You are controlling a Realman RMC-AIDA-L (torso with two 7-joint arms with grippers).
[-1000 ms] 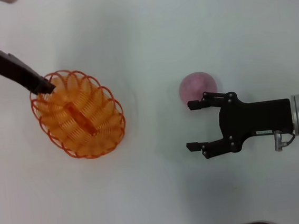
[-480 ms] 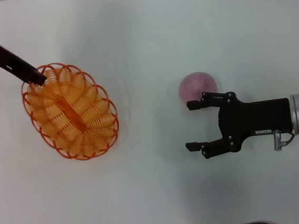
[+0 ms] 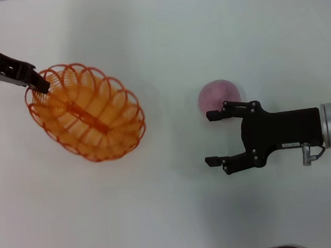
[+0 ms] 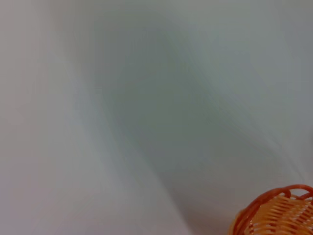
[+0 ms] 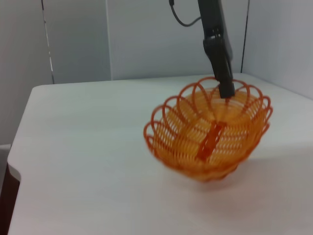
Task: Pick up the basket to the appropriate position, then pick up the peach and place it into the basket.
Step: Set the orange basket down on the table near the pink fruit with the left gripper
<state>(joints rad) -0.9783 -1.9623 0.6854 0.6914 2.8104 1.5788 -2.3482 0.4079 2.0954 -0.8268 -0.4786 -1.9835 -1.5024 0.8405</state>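
The basket [image 3: 86, 113] is held tilted above the desk [image 3: 174, 217] by its rim, pinched by the left tool [image 3: 40, 84]; that single-edge hold could slip. The peach [image 3: 218, 95] is beside the released right tool [image 3: 213, 139].

White table [image 3: 156, 31], matte, plain surface. In right wrist view: table edge with rounded corner, grey wall panels [image 5: 146, 39] behind it, thin dark cable [image 5: 183, 19] hanging before wall.
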